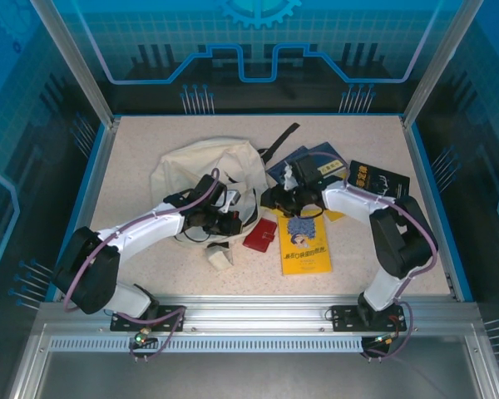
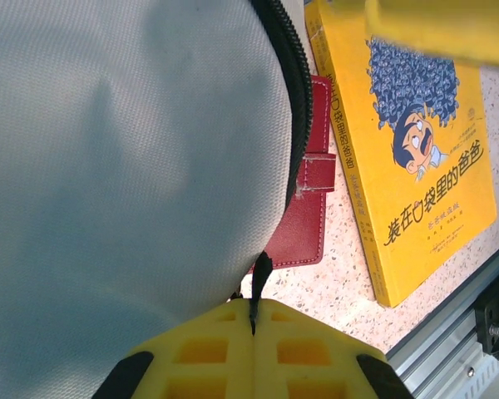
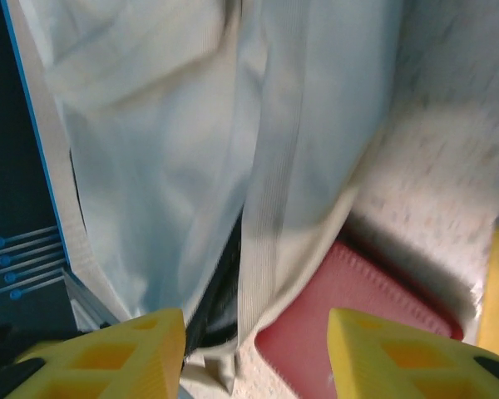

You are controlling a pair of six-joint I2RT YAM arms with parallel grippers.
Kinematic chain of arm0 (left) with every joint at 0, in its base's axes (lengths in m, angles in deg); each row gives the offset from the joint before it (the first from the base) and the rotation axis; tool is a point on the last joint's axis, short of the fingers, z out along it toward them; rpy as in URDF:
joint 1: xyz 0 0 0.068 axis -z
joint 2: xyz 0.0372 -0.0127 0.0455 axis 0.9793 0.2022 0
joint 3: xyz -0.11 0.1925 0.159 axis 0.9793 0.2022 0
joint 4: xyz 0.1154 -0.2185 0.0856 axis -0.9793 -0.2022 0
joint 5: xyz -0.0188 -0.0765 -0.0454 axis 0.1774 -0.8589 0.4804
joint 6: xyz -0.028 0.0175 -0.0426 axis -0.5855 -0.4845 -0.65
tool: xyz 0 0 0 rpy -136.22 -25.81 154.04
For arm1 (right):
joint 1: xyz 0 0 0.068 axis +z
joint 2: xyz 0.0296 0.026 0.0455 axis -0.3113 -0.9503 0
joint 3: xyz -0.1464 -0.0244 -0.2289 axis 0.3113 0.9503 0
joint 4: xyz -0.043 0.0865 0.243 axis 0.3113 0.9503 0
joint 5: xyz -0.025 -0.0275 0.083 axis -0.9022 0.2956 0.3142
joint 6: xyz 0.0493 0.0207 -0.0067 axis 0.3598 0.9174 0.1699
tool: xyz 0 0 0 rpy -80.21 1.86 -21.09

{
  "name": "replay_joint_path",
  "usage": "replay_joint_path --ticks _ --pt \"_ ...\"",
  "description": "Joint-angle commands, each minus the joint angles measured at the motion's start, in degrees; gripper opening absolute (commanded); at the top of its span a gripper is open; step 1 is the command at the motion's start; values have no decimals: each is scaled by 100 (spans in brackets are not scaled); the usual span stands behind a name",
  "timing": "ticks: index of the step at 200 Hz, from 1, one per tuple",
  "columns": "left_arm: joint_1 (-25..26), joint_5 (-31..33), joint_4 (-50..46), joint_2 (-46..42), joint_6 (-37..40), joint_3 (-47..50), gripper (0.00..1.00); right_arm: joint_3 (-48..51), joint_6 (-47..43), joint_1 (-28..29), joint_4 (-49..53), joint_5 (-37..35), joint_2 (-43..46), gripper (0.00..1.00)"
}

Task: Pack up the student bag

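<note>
Cream fabric student bag (image 1: 191, 170) lies crumpled left of centre on the table (image 1: 129, 150); long axis unclear; zippered edge faces right toward one red wallet (image 1: 260, 235); left gripper (image 2: 254, 320) pinches the zipper pull (image 2: 260, 270); right gripper (image 3: 256, 322) gapes beside the bag; two yellow books (image 1: 306, 249), two blue books (image 1: 303, 160), one black book (image 1: 381, 179).

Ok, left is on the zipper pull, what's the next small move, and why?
Probably close the right gripper on the cream fabric fold hanging between its open fingers. The left gripper is shut on the black zipper pull of the student bag, so bracing the fabric should let the zipper slide.
</note>
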Motion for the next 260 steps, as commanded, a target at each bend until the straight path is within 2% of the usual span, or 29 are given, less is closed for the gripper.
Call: replay_joint_path --ticks 1,48,96,120,189,260 --pt "28 -178 3 3 63 -156 0 367 371 181 -258 -51 85 48" --pt "26 -180 -8 21 47 -131 0 504 729 240 -1310 401 -248 41" --pt "28 -182 -26 20 25 -136 0 527 776 262 -1665 531 -475 29" --pt "30 -185 -13 60 12 -149 0 670 776 267 -1825 501 -394 28" --pt "28 -153 -51 96 5 -193 0 788 745 266 -1928 428 -275 22" --pt "26 9 -436 -51 38 -178 0 476 537 231 -1359 -203 -183 14"
